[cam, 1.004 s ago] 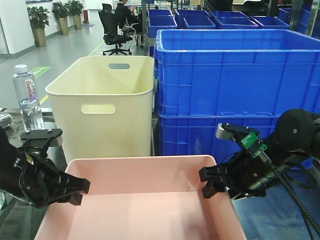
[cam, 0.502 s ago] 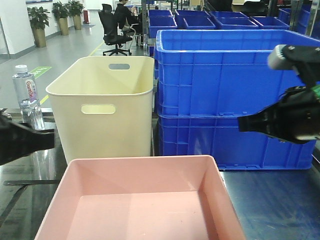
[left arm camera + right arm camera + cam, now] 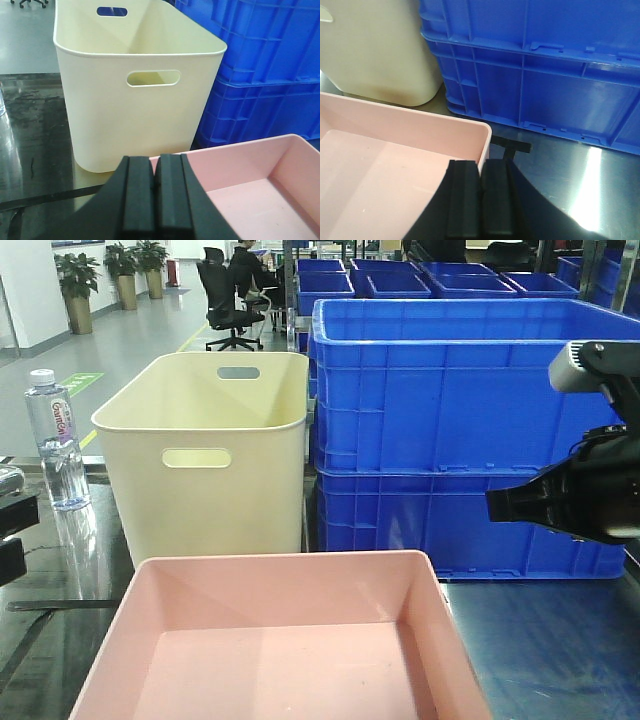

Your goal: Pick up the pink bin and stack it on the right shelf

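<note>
Exterior front-facing view: the pink bin [image 3: 280, 640] sits on the dark glossy shelf [image 3: 540, 640] at the bottom centre, empty and held by neither arm. The right gripper [image 3: 500, 505] hangs off to the right, above the bin's rim and in front of the stacked blue crates [image 3: 450, 410]. Only a dark piece of the left arm shows at the left edge. The cream bin [image 3: 205, 455] stands just behind the pink bin, with a water bottle [image 3: 55, 440] well to the left. Judging by this, the bin is already down and the arms are clear of it, so the task looks near its end.

Left wrist view: the left gripper [image 3: 155, 195] has its pads pressed together on nothing, above the pink bin's [image 3: 260, 175] far left corner. The cream bin [image 3: 135, 85] is close ahead, leaving little room forward.

Right wrist view: the right gripper [image 3: 481, 197] is likewise closed and empty, over the pink bin's [image 3: 395, 165] right rim. Bare shelf [image 3: 570, 175] lies open to the right; the blue crate [image 3: 540, 70] walls off the far side. Any further move calls for pulling back, not forward.
</note>
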Controlling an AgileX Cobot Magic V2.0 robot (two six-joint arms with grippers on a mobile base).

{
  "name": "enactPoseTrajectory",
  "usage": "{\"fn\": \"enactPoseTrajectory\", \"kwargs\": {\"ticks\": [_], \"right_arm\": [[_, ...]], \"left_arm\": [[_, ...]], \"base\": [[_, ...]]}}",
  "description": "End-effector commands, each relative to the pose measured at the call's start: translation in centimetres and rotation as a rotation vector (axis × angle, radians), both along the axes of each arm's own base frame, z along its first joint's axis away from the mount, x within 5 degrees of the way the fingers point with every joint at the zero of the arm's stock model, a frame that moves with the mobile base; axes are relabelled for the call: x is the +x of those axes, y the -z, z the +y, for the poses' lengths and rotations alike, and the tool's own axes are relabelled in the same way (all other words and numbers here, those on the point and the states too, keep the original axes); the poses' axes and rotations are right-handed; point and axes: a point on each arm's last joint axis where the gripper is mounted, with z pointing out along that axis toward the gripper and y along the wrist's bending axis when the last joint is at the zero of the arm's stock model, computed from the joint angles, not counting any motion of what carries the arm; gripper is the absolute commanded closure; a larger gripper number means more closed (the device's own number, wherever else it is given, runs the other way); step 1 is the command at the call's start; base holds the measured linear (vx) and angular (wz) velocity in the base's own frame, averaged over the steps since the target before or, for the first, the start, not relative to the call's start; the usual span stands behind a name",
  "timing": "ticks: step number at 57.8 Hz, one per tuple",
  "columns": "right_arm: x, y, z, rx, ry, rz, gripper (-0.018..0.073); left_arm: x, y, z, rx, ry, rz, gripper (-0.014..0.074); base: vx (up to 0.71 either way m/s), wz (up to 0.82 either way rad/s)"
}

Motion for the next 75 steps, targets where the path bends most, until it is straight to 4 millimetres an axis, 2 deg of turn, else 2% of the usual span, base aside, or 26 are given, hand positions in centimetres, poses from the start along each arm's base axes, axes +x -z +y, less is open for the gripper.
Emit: {"fn": "enactPoseTrajectory", "kwargs": {"ticks": [1,10,16,22,30,31,41,47,58,75], "right_arm": [[-0.6,-2.1,-0.4,0.021,0.013,-0.12,0.0572],[-0.6,-2.1,-0.4,0.023,0.012,-0.117,0.0572],[-0.6,-2.1,-0.4,0.022,0.012,-0.116,0.0572],[-0.6,-2.1,-0.4,0.022,0.012,-0.116,0.0572],[-0.6,-2.1,-0.4,0.023,0.012,-0.116,0.0572],[-0.6,-2.1,-0.4,0.023,0.012,-0.116,0.0572],[-0.6,-2.1,-0.4,0.023,0.012,-0.116,0.0572],[-0.6,-2.0,-0.4,0.021,0.011,-0.111,0.0572],[-0.6,-2.1,-0.4,0.022,0.012,-0.114,0.0572],[-0.6,-2.1,-0.4,0.022,0.012,-0.114,0.0572]], "left_arm": [[-0.2,-1.8,0.2,-0.037,-0.012,-0.109,0.0606],[-0.3,-1.0,0.2,-0.029,-0.013,-0.093,0.0606],[-2.0,0.6,1.1,0.001,-0.034,-0.135,0.0604],[-4.9,3.7,2.8,0.0,-0.101,-0.19,0.0604],[-8.9,9.7,4.8,-0.031,-0.219,-0.205,0.0604],[-11.5,14.4,5.6,-0.005,-0.285,-0.228,0.0604],[-12.9,18.5,6.0,0.019,-0.332,-0.282,0.0604],[-12.6,20.7,6.0,0.025,-0.335,-0.239,0.0604],[-12.7,21.8,5.9,0.052,-0.323,-0.081,0.0604],[-12.8,22.3,5.9,0.06,-0.318,-0.03,0.0604]], "base": [[0.0,0.0],[0.0,0.0],[0.0,0.0],[0.0,0.0],[0.0,0.0],[0.0,0.0],[0.0,0.0],[0.0,0.0],[0.0,0.0],[0.0,0.0]]}}
